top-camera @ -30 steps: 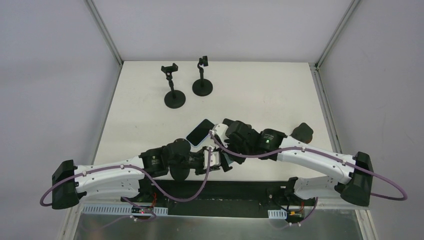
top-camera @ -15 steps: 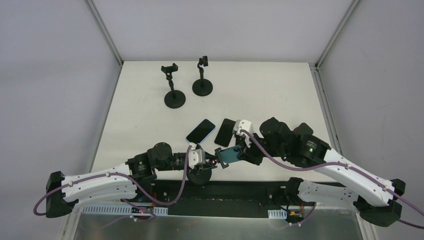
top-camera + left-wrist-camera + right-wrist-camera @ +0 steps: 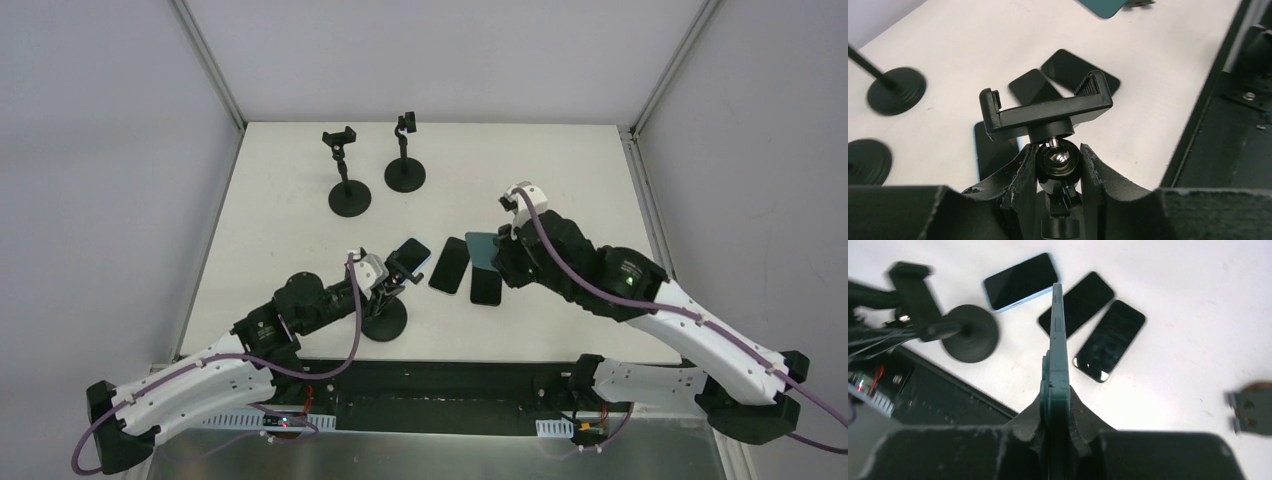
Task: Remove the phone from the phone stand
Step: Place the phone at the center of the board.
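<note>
One end of the teal phone (image 3: 1058, 340) is all the tight right jaws pinch, broad side tilted up and clear of the stand (image 3: 1048, 112). It could pivot or slip and drop onto the phones below those jaws. The left jaws, narrow, clamp the stand's ball joint (image 3: 1057, 159). Phones: four, one held, three (image 3: 1109, 340) flat on the desk (image 3: 580, 180). Stands: three, two (image 3: 349, 195) well beyond the left jaws.
</note>
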